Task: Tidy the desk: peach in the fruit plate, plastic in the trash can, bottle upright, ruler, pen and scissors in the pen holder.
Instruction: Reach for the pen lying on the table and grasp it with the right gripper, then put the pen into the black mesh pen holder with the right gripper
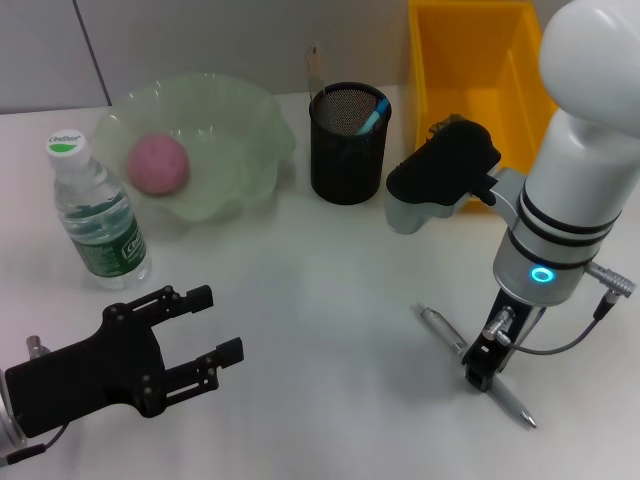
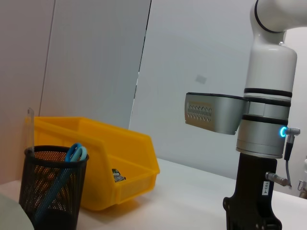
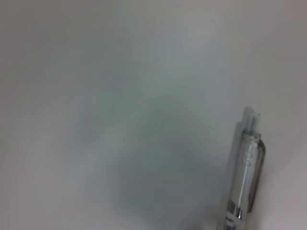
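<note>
A silver pen [image 1: 445, 332] lies slanted on the white desk at the front right. My right gripper [image 1: 482, 368] points straight down onto its middle. The right wrist view shows the pen [image 3: 244, 177] close up, flat on the desk. The pink peach [image 1: 157, 163] rests in the green fruit plate [image 1: 245, 120]. To the left, a water bottle [image 1: 98, 215] stands upright. The black mesh pen holder [image 1: 348, 150] holds blue-handled scissors [image 1: 372, 118] and a clear ruler [image 1: 315, 62]. Some plastic [image 1: 440, 127] lies in the yellow trash can [image 1: 470, 60]. My left gripper [image 1: 210, 325] hovers open and empty at the front left.
The left wrist view shows the pen holder [image 2: 48, 191] with the scissors [image 2: 76, 152] and ruler [image 2: 30, 129], the yellow trash can [image 2: 124, 153] behind it, and my right arm [image 2: 261, 143] upright at the far side. A grey wall runs behind the desk.
</note>
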